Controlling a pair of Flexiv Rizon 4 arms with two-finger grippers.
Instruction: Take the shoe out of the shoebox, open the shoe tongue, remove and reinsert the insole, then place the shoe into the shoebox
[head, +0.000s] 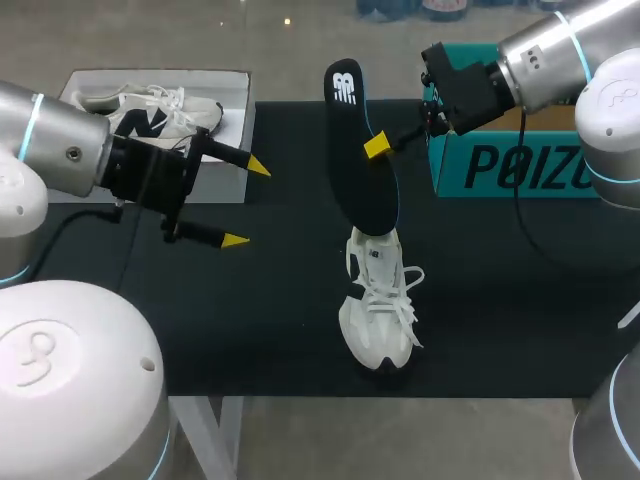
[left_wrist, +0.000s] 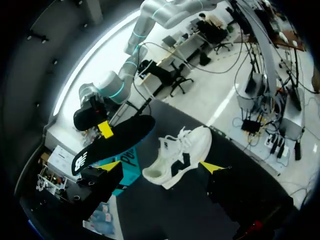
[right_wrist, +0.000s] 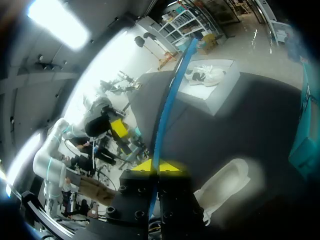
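Black tabletop, shoe's far end behind insole

head view. the insole covers the collar of the shoe and hides the far finger of the right gripper. the teal shoebox, at 2 o'clock on the table, is cut by the edge and masked by the right arm. the left arm masks part of the second shoe at 10 o'clock. right wrist view. shoe blurred; insole edge-on, faces unseen.
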